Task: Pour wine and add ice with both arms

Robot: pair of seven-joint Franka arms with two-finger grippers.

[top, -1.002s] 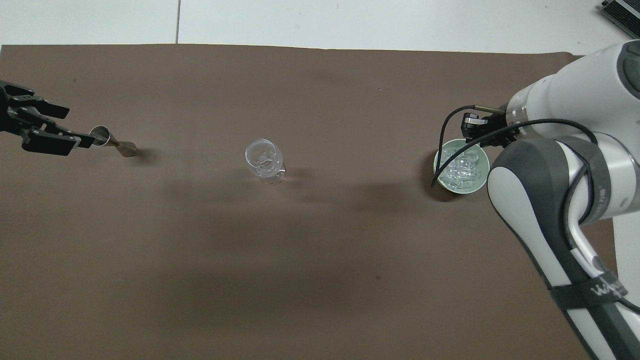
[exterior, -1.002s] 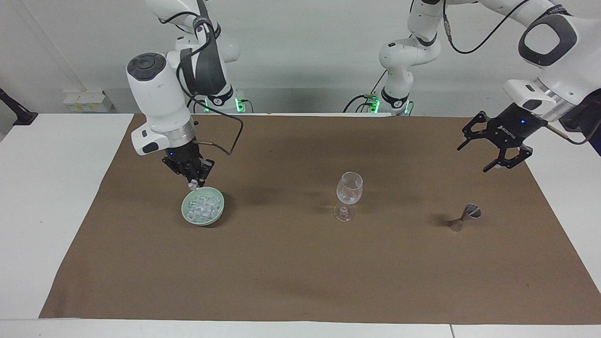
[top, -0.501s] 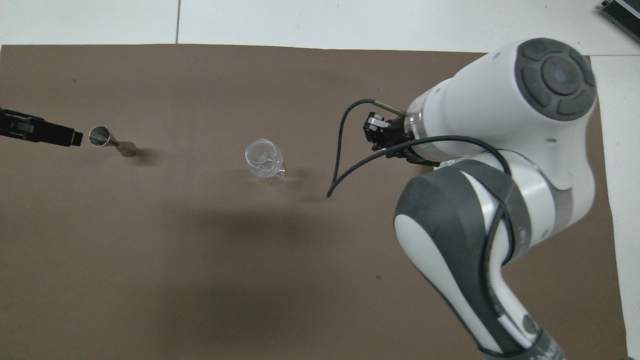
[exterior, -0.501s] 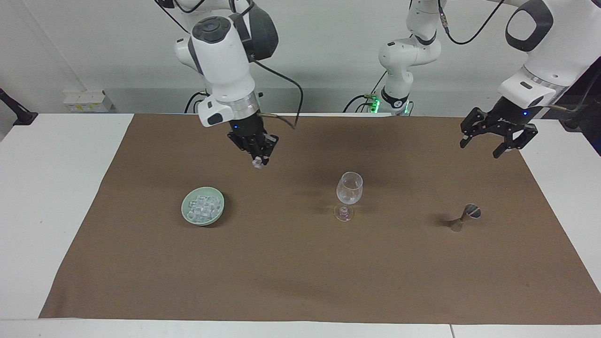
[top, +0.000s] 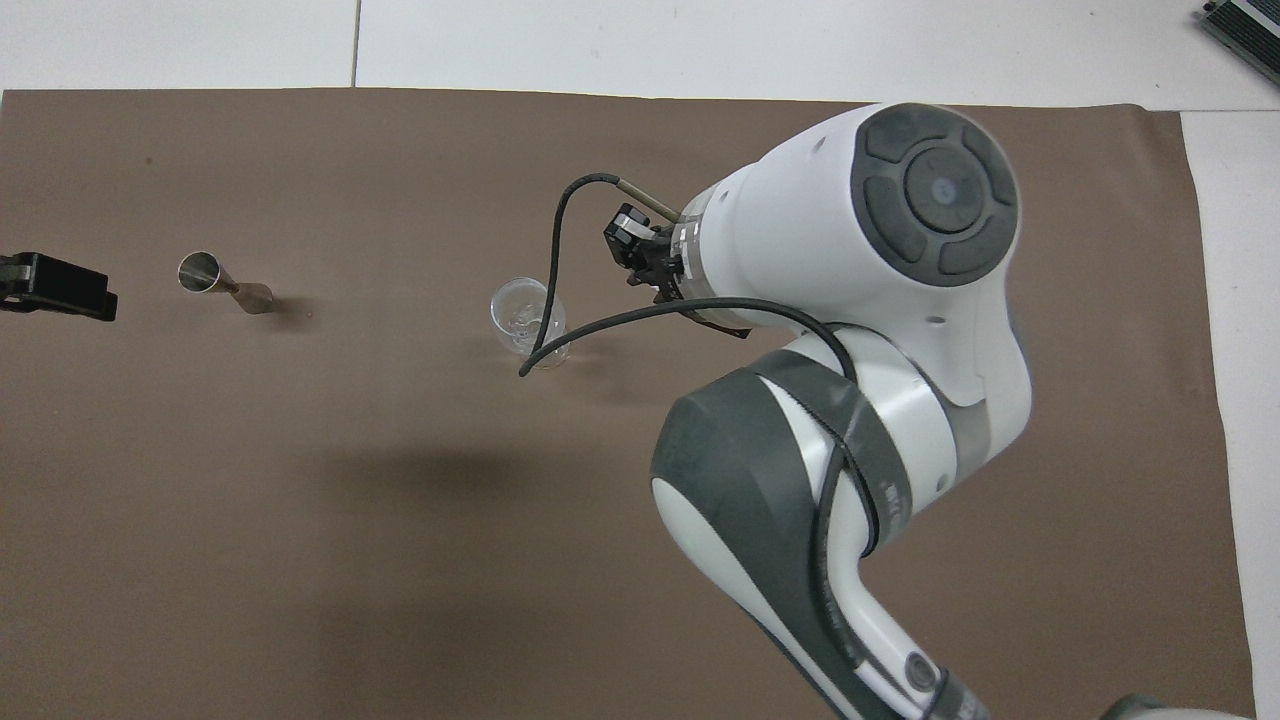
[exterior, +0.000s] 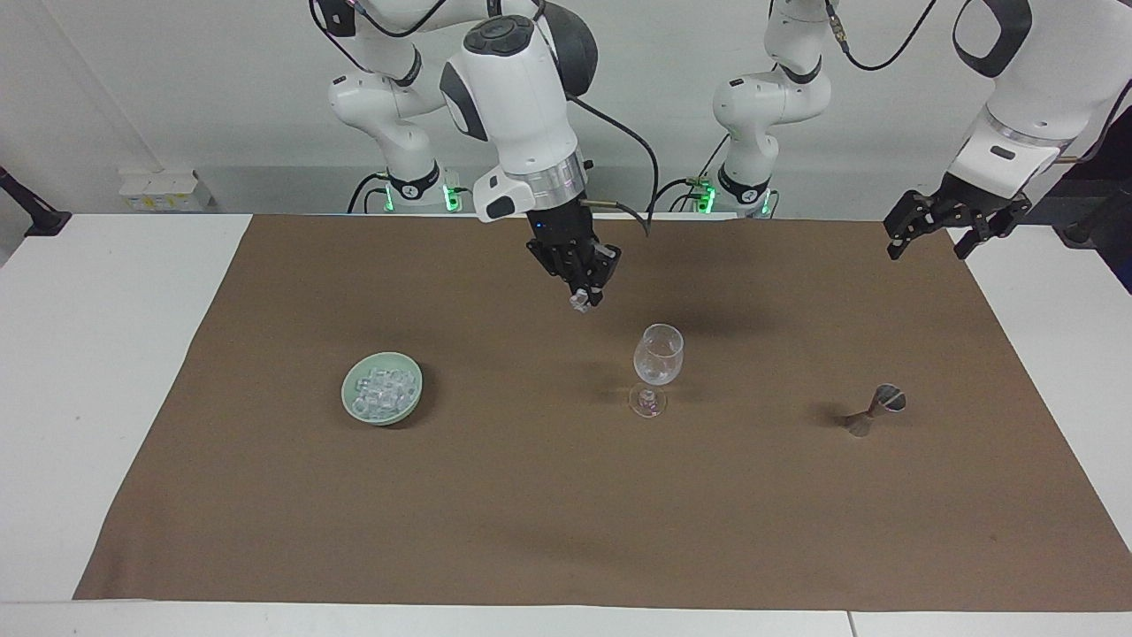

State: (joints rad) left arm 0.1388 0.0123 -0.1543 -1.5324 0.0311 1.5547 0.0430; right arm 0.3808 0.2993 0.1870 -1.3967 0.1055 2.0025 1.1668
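Observation:
My right gripper [exterior: 582, 301] hangs above the brown mat, shut on one small clear ice cube [exterior: 579, 303]. It is a little higher than the rim of the clear stemmed glass [exterior: 658, 356] and just off it toward the right arm's end. Overhead, the right arm's bulk covers most of that gripper [top: 640, 262] beside the glass [top: 522, 312]. More ice [exterior: 382, 384] fills the pale green bowl [exterior: 354, 398] toward the right arm's end. My left gripper [exterior: 944, 237] is raised and open, holding nothing, over the mat's edge at the left arm's end.
A small metal jigger [exterior: 875, 409] stands on the mat [exterior: 531, 495] toward the left arm's end, beside the glass; it also shows overhead [top: 222, 283]. A white box [exterior: 164, 190] sits off the mat near the wall.
My right gripper lifted the cube out of the bowl and carried it across the mat to beside the glass. The left gripper rose and drew back from over the jigger.

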